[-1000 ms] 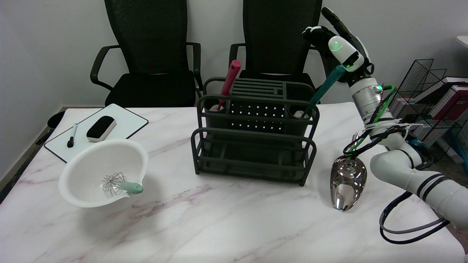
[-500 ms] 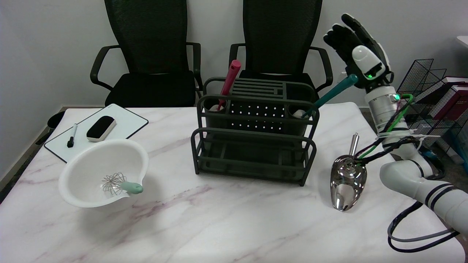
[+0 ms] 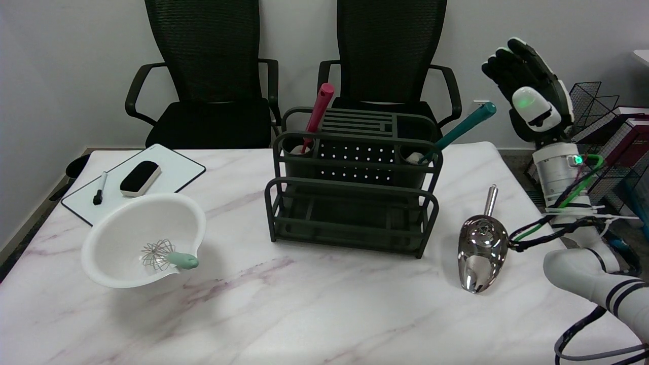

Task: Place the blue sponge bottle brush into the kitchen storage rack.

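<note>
With its sponge end seated in the kitchen storage rack's point(image 3: 355, 177) right cup, the blue sponge bottle brush point(image 3: 459, 129) leans free, while the robot hand point(image 3: 530, 91), fingers spread and empty, hovers well apart.

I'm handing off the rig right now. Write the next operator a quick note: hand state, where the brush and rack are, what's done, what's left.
Right hand: open, holding nothing, raised in the air to the right of the rack, apart from the brush handle.
Bottle brush: standing in the right-hand cup of the kitchen storage rack, teal handle leaning out toward the right; its head is down inside the cup and mostly hidden.
Rack: upright mid-table; a red-handled tool sits in its left cup.
Done: brush is in the rack and released.
Left: nothing on the placement itself; probably just bring the arm back, keeping clear of the leaning handle and the metal scoop.
</note>
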Robot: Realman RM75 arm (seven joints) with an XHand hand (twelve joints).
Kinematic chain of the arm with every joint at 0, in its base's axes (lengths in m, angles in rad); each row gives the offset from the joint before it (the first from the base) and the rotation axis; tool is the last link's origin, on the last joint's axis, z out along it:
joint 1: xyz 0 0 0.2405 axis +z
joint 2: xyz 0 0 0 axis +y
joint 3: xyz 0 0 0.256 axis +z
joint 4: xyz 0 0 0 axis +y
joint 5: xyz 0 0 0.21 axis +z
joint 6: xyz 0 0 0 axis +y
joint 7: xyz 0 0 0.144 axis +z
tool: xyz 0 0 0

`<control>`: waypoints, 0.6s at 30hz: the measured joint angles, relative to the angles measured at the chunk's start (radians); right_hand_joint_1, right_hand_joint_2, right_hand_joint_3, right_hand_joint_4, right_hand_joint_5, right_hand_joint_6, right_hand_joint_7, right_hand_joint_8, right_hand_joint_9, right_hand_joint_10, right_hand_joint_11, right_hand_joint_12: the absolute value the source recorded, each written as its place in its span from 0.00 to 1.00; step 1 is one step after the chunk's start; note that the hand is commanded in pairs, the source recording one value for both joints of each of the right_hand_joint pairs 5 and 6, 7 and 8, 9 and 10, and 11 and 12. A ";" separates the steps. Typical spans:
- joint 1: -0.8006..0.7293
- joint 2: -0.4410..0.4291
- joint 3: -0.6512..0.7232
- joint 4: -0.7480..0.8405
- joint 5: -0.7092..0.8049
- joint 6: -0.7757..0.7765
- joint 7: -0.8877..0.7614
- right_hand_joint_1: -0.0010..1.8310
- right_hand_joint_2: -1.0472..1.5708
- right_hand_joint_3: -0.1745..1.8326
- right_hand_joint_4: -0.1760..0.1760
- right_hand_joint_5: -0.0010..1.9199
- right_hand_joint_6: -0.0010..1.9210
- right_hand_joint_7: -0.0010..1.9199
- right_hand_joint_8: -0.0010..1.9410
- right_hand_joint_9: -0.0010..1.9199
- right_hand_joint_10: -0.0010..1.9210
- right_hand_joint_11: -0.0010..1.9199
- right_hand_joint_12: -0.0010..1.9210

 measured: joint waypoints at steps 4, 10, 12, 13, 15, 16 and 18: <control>-0.023 -0.004 0.004 -0.021 0.001 0.044 -0.009 0.66 0.45 0.47 0.50 0.32 0.32 0.39 0.38 0.30 0.30 0.29 0.29; -0.047 -0.020 -0.003 -0.076 0.003 0.123 -0.022 0.67 0.40 0.56 0.50 0.28 0.28 0.33 0.33 0.30 0.30 0.29 0.29; -0.053 -0.031 -0.005 -0.099 0.003 0.153 -0.025 0.67 0.40 0.57 0.50 0.28 0.28 0.32 0.32 0.29 0.29 0.29 0.28; -0.055 -0.037 -0.006 -0.110 0.004 0.166 -0.026 0.67 0.40 0.58 0.50 0.28 0.28 0.32 0.32 0.29 0.29 0.28 0.28; -0.060 -0.051 -0.009 -0.134 0.004 0.195 -0.029 0.67 0.40 0.57 0.50 0.27 0.27 0.32 0.32 0.29 0.29 0.28 0.28; -0.062 -0.058 -0.011 -0.146 0.005 0.208 -0.031 0.67 0.41 0.56 0.50 0.27 0.27 0.33 0.32 0.29 0.29 0.28 0.28; -0.065 -0.073 -0.014 -0.168 0.005 0.233 -0.033 0.68 0.42 0.56 0.50 0.26 0.26 0.33 0.32 0.29 0.29 0.28 0.28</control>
